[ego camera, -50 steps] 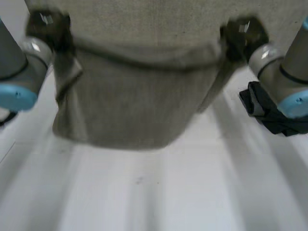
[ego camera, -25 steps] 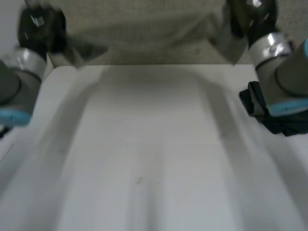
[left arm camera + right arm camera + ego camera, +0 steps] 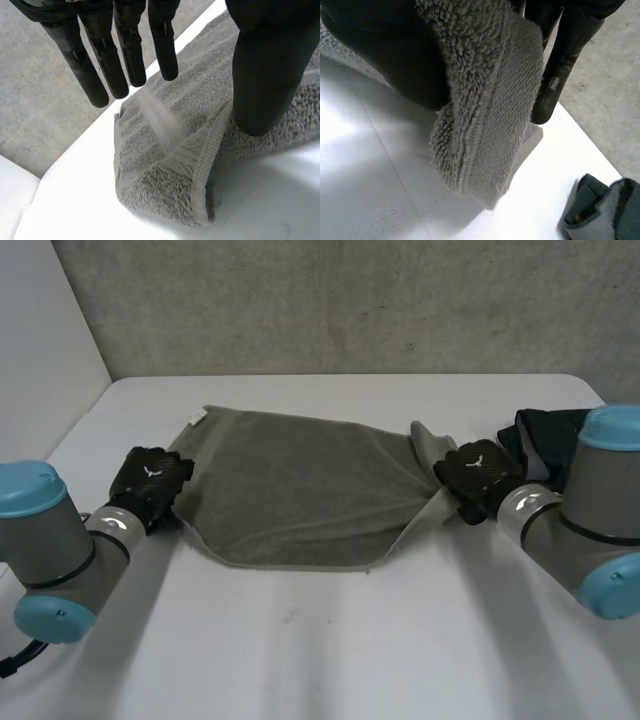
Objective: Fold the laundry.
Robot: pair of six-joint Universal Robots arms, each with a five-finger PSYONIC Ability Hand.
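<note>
My left hand (image 3: 150, 480) is at the left end of the grey towel (image 3: 300, 490). Its fingers (image 3: 107, 70) are straight and set apart from the thumb, gripping nothing, and a doubled-over towel corner lies beneath them. My right hand (image 3: 478, 475) is at the towel's right edge, with that edge pinched between thumb and fingers and hanging down from the grip. The towel lies spread on the white surface (image 3: 350, 640) between both hands. A dark garment (image 3: 545, 435) lies just beside my right hand.

The white table (image 3: 320, 640) bears a towel (image 3: 300, 490) spread between the left hand (image 3: 150, 480) and right hand (image 3: 478, 472). A dark bundle (image 3: 545, 435) lies beside the right hand.
</note>
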